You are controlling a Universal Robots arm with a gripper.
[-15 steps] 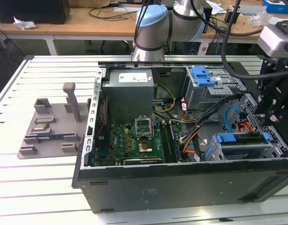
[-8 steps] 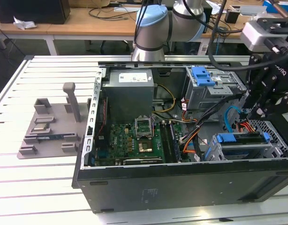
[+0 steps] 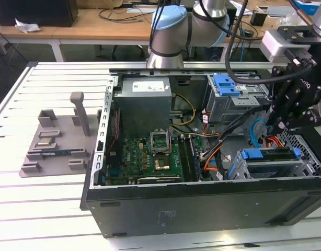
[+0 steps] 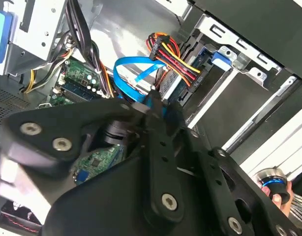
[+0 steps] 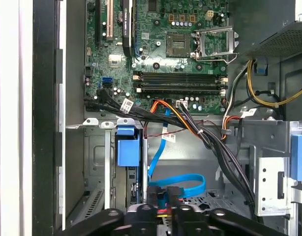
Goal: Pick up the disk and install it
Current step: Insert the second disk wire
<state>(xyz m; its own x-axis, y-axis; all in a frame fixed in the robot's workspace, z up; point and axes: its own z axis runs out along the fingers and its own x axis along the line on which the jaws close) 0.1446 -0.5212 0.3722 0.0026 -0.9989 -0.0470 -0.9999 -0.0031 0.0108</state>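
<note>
One arm does the work here, and its claw (image 3: 279, 125) hangs inside the open computer case (image 3: 202, 209) at the exterior view's right, directly over the lower drive cage. The disk (image 3: 269, 163) lies in that cage, on its edge as far as I can tell, with its blue carrier rail along the top edge. Its long axis runs across the exterior view from left to right, parallel to the case's near wall. From the claw, the disk lies just below and a little toward the exterior view's left; the two are close, though I cannot tell whether they touch. In the first wrist view the claw (image 5: 161, 216) sits low in the picture above a looped blue data cable (image 5: 185, 184), with a blue carrier tab (image 5: 127, 147) beside it and the motherboard (image 5: 175, 59) beyond. How far the claw stands open, and whether it has hold of anything, I cannot tell: its own linkage and the cables hide the tips. The blue bracket (image 3: 226, 83) on the grey upper bay is well apart from the claw. A grey fixture (image 3: 56, 138) stands on the desk (image 3: 45, 198) at the exterior view's left, away from the work.
</note>
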